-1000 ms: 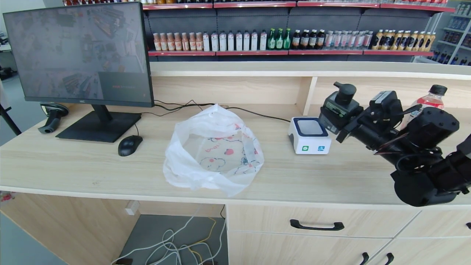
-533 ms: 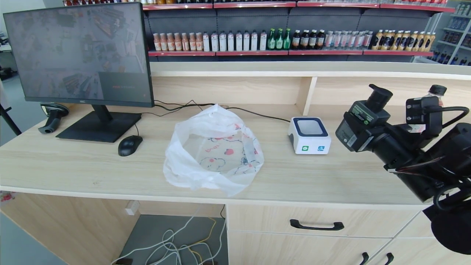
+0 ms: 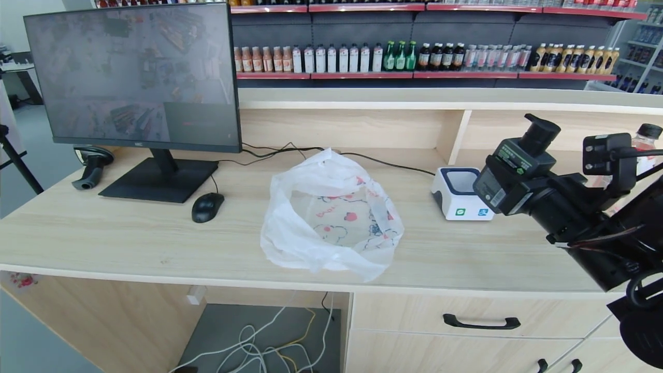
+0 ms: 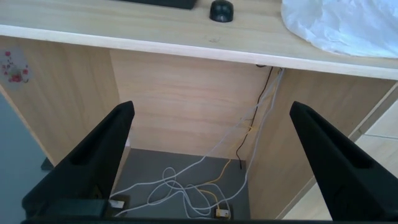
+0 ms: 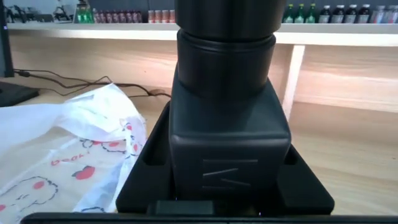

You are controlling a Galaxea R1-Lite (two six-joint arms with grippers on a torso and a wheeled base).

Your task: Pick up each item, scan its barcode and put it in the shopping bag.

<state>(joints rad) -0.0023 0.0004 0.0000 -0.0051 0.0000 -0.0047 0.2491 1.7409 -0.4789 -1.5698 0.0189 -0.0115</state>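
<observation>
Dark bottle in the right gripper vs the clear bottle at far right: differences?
Pose: the dark bottle is tilted, clamped in the right gripper near the white scanner; the clear bottle stands upright behind the arm, ungripped. Look: the dark bottle is opaque and squarish; the clear bottle is see-through with a pinkish tint. Both have black caps.

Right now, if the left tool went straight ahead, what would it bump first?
Probably the wooden panel under the counter; the open left tool aims at it, above the floor cables, though depth is unclear.
</observation>
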